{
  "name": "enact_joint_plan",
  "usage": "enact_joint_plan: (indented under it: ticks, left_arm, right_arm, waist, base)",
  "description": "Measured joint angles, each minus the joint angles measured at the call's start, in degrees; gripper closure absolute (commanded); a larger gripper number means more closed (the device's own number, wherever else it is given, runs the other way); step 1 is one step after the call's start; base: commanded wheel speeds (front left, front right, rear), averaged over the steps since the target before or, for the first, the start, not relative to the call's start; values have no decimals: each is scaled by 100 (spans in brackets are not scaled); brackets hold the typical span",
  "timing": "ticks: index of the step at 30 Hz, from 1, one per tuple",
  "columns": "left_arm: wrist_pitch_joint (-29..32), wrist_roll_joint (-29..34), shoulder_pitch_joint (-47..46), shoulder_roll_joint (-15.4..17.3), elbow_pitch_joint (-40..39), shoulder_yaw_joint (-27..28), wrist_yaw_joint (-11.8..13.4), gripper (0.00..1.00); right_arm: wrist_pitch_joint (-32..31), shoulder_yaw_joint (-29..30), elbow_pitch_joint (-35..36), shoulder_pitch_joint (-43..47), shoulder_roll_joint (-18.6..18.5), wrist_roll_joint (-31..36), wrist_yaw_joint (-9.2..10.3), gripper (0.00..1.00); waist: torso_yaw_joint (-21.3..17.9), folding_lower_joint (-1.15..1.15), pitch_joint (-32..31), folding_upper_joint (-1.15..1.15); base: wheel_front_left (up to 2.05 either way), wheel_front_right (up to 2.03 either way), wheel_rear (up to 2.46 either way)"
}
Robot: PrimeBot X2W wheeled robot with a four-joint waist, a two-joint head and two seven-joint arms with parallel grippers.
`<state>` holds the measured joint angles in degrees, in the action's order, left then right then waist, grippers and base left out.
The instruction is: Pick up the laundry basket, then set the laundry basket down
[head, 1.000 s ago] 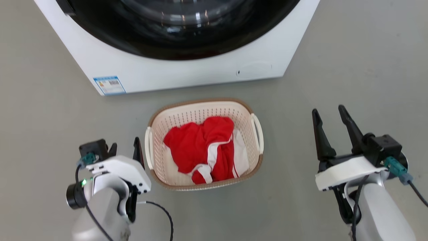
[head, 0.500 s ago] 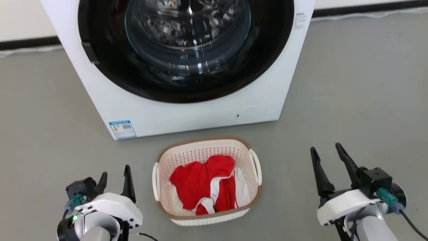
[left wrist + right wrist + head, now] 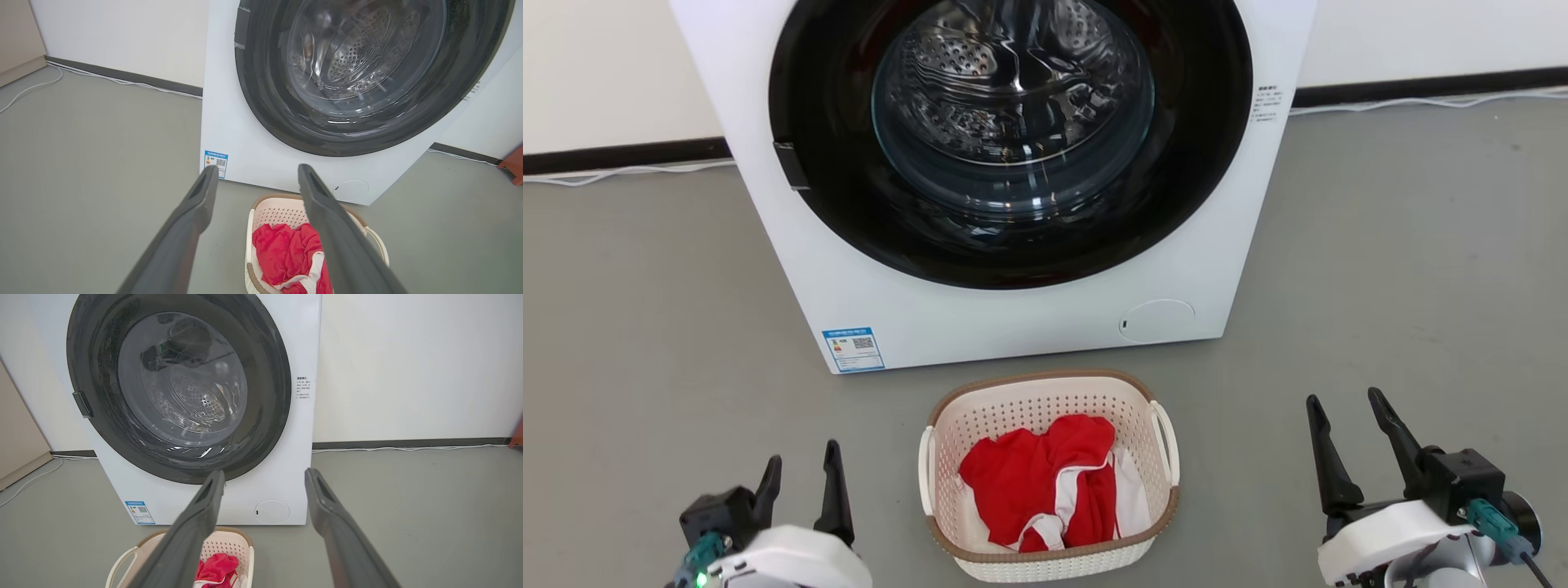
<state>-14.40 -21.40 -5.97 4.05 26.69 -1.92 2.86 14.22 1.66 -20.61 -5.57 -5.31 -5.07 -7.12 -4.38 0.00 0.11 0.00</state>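
- The laundry basket point(image 3: 1029, 408) stands on the floor point(image 3: 645, 327) just in front of the washing machine point(image 3: 1013, 327), between my tools and apart from both.
- My left tool point(image 3: 803, 454) and right tool point(image 3: 1343, 397) are both spread wide and empty.
- Handling, as I judge it: stiff, light plastic, and the red garment point(image 3: 1029, 482) adds little weight.
- Hold: the white loop handles point(image 3: 1168, 441), one per tool, lifted level.

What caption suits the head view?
Laundry basket holding red clothes before the washing machine, flanked by open left tool and right tool.
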Motion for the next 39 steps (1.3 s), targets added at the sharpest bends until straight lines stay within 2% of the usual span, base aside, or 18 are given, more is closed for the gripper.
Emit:
enact_joint_plan:
  ticks: [12, 39]
  left_arm:
    - [0, 154, 553, -56, -570, 89, 25, 0]
    - [0, 171, 585, -122, -609, 54, 125, 0]
  right_arm:
    - [0, 53, 118, 227, 33, 42, 0, 0]
    - [0, 38, 110, 227, 60, 97, 0, 0]
  waist:
    - [160, 0, -192, 0]
    - [280, 0, -315, 0]
  base:
    - [0, 0, 0]
    - [0, 0, 0]
